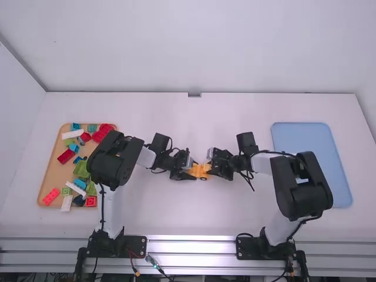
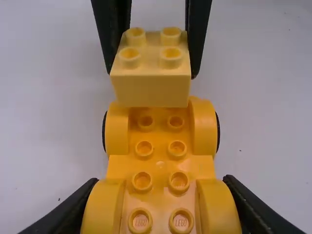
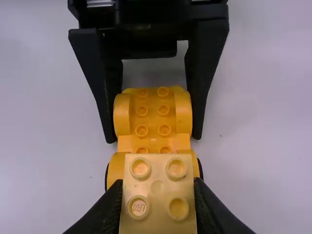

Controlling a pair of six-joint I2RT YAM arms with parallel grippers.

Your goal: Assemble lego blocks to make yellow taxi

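Near the middle of the table, my left gripper and right gripper face each other at the orange-yellow car base. In the left wrist view, my left gripper is shut on one end of the car base, whose studs face up. A pale yellow 2x2 brick is over the far end of the base, between the other arm's fingers. The right wrist view has my right gripper shut on this pale brick; I cannot tell whether it touches the base's studs.
At the left stands a wooden tray of loose red, green, blue and white blocks. A blue tray lies at the right, partly behind the right arm.
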